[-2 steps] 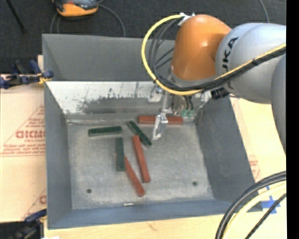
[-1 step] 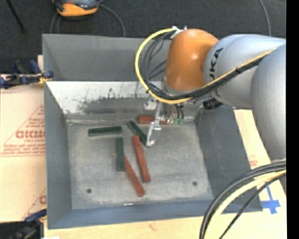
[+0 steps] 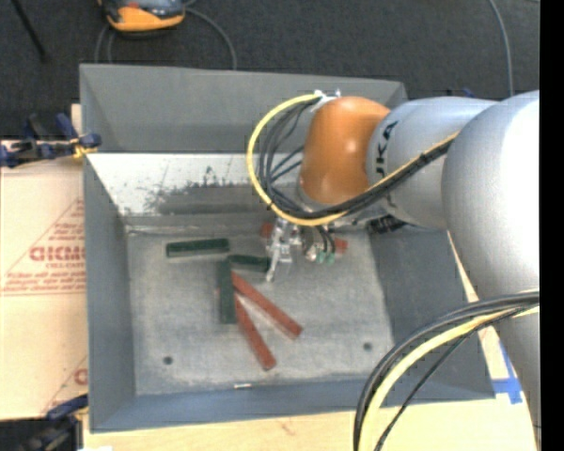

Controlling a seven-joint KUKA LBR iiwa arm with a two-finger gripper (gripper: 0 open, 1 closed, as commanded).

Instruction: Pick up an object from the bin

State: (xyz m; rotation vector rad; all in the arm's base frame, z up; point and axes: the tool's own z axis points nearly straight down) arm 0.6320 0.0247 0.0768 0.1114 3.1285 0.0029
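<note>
My gripper (image 3: 279, 250) hangs low in the back middle of the bin, under the orange cover. Its tip is right beside the right end of a short dark green block (image 3: 248, 262); whether it touches the block I cannot tell. Just below lie two reddish-brown bars, one (image 3: 267, 306) slanting down to the right and the other (image 3: 255, 338) running toward the bin's front. A dark green bar (image 3: 227, 295) lies lengthwise at their left.
Another dark green bar (image 3: 197, 248) lies flat further left, near the back wall. The arm and its looped cables fill the bin's right back corner. Bare floor shows at the left, front and right front.
</note>
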